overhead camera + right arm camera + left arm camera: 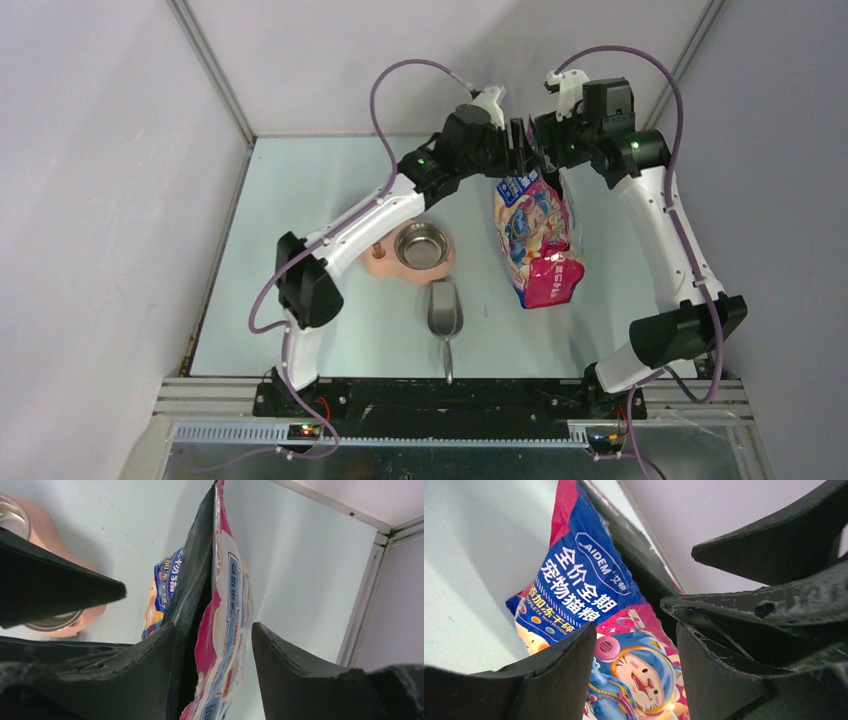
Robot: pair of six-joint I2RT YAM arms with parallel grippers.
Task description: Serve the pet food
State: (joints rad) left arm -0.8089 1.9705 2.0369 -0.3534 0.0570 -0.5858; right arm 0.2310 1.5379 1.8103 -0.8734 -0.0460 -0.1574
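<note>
My left gripper (634,622) and right gripper (213,626) both stand parted, clamping nothing, with the upright blue-pink cat-food bag (538,240) between them. Around the bag lies a pale table (300,200), boxed in by grey walls (100,150).

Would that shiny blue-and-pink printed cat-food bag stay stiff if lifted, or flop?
Probably flop: the shiny blue-and-pink printed bag is thin, creased film. Its glossy surface looks slippery, so a loose pinch might slide. The bulging pink end suggests its weight sits low.
</note>
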